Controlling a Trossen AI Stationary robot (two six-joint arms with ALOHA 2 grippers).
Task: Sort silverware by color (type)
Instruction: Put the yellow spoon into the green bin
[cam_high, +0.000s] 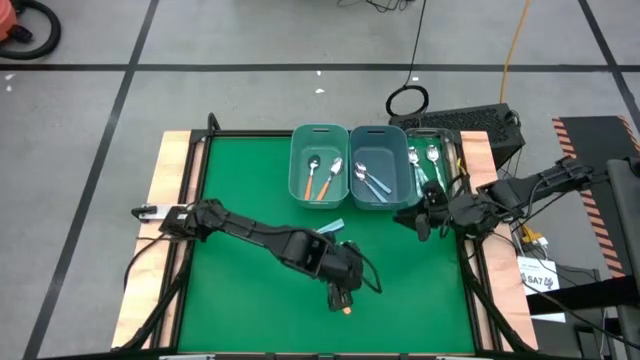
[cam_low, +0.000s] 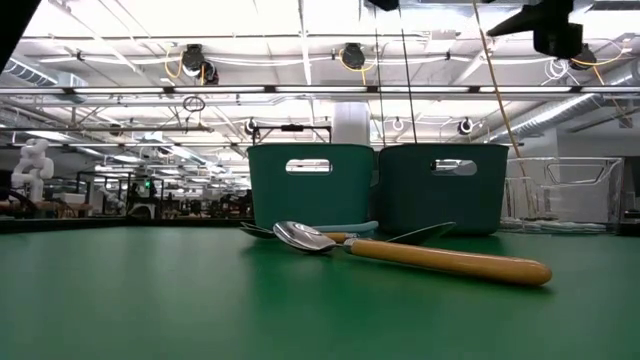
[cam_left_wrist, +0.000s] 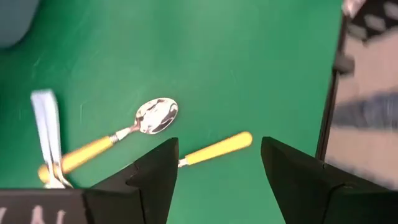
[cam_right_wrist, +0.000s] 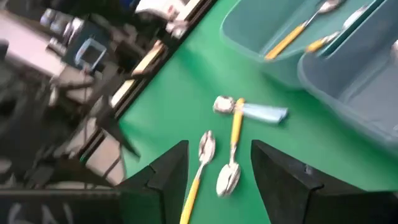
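Four spoons lie flat on the green mat near its middle. Two have orange handles, one and the other. The other two have light blue handles. My left gripper is open above the first orange spoon, whose handle runs across the gap between my fingers. In the high view this gripper hovers near the mat's near edge, with the orange handle tip showing just beyond it. My right gripper is open at the mat's right side and holds nothing. More spoons lie in the bins.
Two teal bins stand at the far edge: the left one holds orange-handled spoons and the right one holds light-blue-handled ones. Green-handled spoons lie just to their right. The black frame rail borders the mat.
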